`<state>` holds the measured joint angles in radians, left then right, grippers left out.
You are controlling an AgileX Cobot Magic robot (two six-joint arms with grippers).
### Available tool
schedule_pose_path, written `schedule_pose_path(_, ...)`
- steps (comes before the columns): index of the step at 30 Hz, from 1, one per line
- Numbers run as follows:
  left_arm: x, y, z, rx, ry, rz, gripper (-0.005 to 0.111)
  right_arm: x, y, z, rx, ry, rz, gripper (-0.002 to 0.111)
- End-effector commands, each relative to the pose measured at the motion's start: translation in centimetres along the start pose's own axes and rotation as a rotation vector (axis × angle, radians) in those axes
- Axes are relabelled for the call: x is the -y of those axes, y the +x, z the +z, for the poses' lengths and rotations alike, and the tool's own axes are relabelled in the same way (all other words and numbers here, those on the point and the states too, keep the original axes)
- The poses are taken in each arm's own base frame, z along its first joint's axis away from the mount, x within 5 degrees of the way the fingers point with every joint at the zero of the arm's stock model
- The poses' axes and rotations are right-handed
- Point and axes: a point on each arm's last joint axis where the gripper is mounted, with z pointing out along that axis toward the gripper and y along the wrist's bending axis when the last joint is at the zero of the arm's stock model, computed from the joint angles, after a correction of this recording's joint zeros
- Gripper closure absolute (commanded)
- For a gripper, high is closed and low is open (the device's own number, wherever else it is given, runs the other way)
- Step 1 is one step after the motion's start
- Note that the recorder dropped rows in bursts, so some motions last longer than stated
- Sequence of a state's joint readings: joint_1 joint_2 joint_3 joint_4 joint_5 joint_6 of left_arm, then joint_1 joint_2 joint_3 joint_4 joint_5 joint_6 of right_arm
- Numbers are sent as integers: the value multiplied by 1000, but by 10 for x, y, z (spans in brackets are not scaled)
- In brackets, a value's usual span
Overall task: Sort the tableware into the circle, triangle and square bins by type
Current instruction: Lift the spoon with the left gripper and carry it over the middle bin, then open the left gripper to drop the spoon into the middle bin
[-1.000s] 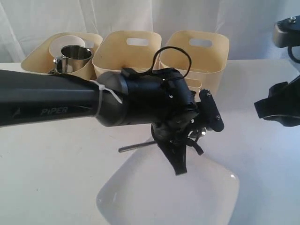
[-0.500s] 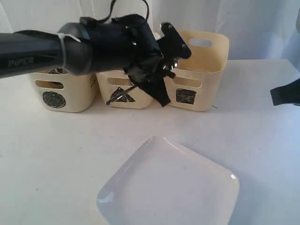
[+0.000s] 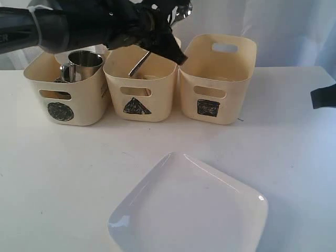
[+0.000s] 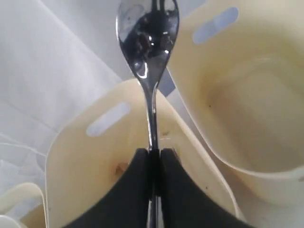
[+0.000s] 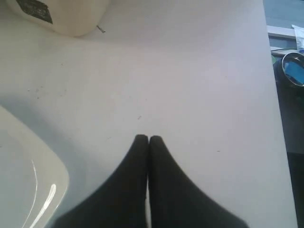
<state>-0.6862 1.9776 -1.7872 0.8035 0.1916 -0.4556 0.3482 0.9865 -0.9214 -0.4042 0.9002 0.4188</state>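
Since a second ago the left arm (image 3: 68,23) has risen from low over the plate to above the row of bins, carrying the spoon with it. The right gripper has drawn back toward the edge of the exterior view.

The white table (image 3: 283,157) carries everything. The large white rounded-square plate (image 3: 194,210) lies flat on it in front of the triangle bin (image 3: 139,86), well apart from that bin and nearer the camera. It has nothing on it.

The three cream bins stand in a row. The circle bin (image 3: 63,94) sits just beside the triangle bin on one side, and the square bin (image 3: 218,84) sits just beside it on the other. A steel handled mug (image 3: 84,60) stands upright in the circle bin, the bin next to the triangle bin.

The left gripper (image 4: 153,159) hangs above the triangle bin with its jaws clamped on the handle of the spoon (image 4: 148,38). The spoon is tilted. Its bowl points up and away over the triangle bin's back rim, and its handle end slants down to that bin's mouth.

The right gripper (image 5: 148,138) is well apart from the triangle bin, out past the square bin. It hangs over bare table near the plate's corner, with its fingertips pressed together and nothing between them.
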Motion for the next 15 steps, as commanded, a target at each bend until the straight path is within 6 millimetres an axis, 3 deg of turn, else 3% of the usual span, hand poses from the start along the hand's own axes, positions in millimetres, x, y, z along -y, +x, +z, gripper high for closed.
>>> schedule_pose_path(1, -18, 8, 16, 79, -10, -5, 107, 1, 0, -1, 19, 5, -3, 108)
schedule_pose_path(6, -30, 19, 37, 221, 27, -5, 107, 1, 0, -1, 19, 5, -3, 108)
schedule_pose_path(12, -39, 45, 54, 106, -5, -25, 107, 1, 0, -1, 19, 5, -3, 108)
schedule_pose_path(15, -41, 48, 55, 84, -12, -46, 107, 1, -1, -1, 23, 3, -3, 108)
